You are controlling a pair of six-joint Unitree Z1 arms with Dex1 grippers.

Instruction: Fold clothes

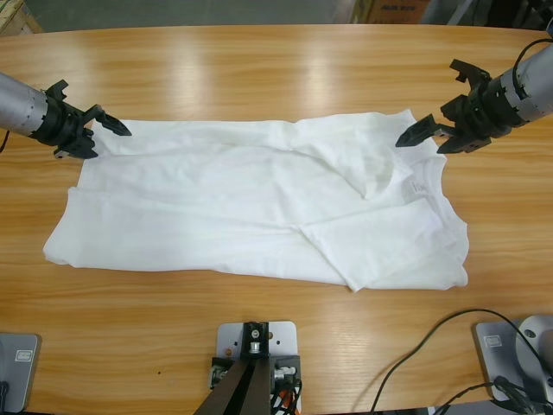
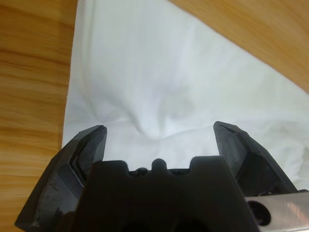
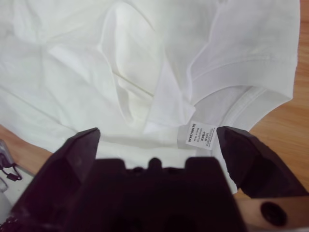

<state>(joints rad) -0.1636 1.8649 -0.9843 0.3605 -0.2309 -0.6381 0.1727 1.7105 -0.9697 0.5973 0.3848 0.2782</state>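
Note:
The clothes are one white T-shirt (image 1: pixel 259 207) lying spread and wrinkled across the middle of the wooden table (image 1: pixel 259 69), with a fold running through its right half. My left gripper (image 1: pixel 99 138) hovers open at the shirt's far left corner. In the left wrist view, that gripper (image 2: pixel 159 129) straddles white fabric (image 2: pixel 159 72) beside a straight edge. My right gripper (image 1: pixel 423 130) is open at the shirt's far right end. Seen in the right wrist view, it (image 3: pixel 158 131) stands over the neckline, where a small white label (image 3: pixel 199 136) shows. Nothing is held in either gripper.
Bare wood surrounds the shirt on every side, widest along the far edge and the near edge (image 1: pixel 130 328). Black cables (image 1: pixel 432 354) trail over the near right corner of the table.

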